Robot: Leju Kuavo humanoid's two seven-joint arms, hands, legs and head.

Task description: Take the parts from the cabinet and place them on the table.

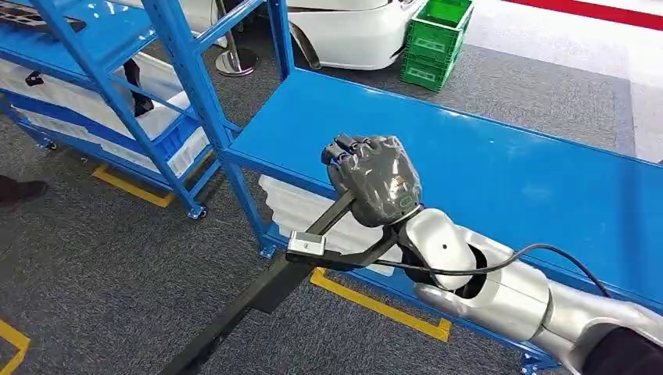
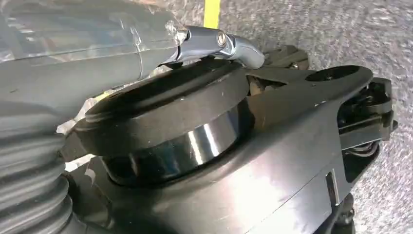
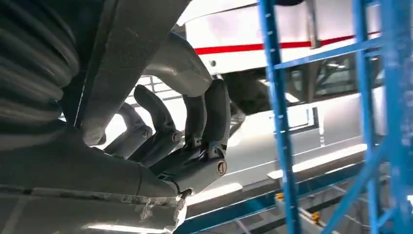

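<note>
Under right hand (image 1: 374,180), part (image 1: 258,301) half-hidden

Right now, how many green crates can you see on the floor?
2: the green crates are stacked one on the other on the floor beyond the blue table, beside the white car. Others may lie outside the picture.

The long dark part (image 1: 258,297) runs off the bottom edge.
</note>
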